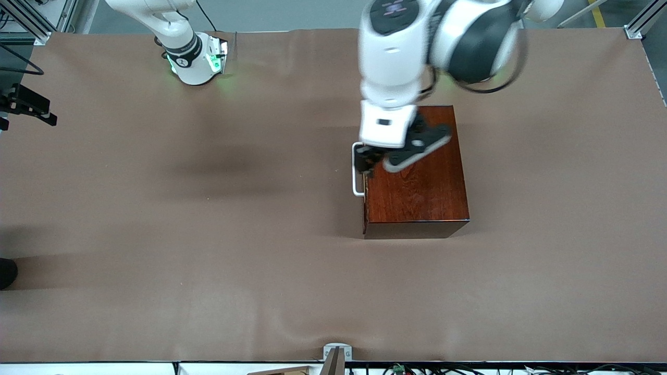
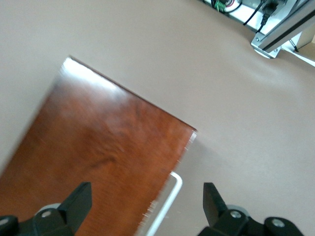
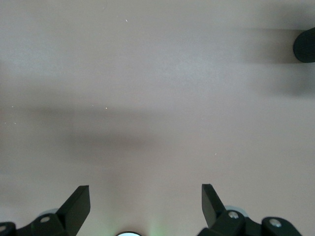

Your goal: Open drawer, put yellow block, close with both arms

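Left claw point(image 2: 146, 199) spread above handle point(image 2: 165, 206)

box point(image 1: 417, 182): reddish-brown woodgrain | handle point(image 1: 356, 177): white | table point(image 1: 156, 234): brown

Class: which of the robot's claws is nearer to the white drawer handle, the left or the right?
Left. The left claw hangs open right over the white handle at the dark wooden box. The right claw, open, is over bare tabletop, with no box or handle in its view.
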`<state>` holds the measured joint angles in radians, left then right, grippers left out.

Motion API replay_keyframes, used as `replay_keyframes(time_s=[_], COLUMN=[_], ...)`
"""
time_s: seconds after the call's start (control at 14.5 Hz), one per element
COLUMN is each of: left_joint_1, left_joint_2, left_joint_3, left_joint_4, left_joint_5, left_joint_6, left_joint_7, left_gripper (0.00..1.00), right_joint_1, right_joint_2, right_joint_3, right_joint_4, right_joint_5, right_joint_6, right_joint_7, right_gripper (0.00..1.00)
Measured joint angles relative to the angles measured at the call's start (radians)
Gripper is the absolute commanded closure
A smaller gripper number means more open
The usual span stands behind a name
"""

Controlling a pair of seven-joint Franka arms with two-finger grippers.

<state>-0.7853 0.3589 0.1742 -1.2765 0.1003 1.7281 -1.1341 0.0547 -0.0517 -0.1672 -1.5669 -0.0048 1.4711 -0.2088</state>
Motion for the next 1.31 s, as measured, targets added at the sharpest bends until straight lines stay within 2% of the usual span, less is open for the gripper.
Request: replay_keyframes(time_s=[0.35,0.97,1.31], left_joint_1=[0.162,0.356,0.605], left_joint_2=[-0.142,-0.229,-0.306], left_joint_3=[-0.001,-0.006,-0.174], left_joint_4=[-0.063,-0.084,-0.167], left_joint_5=[0.0,0.0,-0.017], left_joint_6=[-0.115,-0.233,-0.238], left_joint_7=[0.298,0.695,0.873], left_gripper=[0.0,0.0,0.0], right_joint_1=[0.001,0.001,0.001], right_joint_2=[0.0,0.0,0.0], right_joint_3=[0.003,0.004,0.004], right_joint_4=[0.0,-0.002,-0.002], right_joint_5=[0.005,0.006,0.006], right_joint_6=[0.0,-0.001,-0.001], right_joint_7=[0.0,0.0,0.0], right_gripper=[0.0,0.0,0.0])
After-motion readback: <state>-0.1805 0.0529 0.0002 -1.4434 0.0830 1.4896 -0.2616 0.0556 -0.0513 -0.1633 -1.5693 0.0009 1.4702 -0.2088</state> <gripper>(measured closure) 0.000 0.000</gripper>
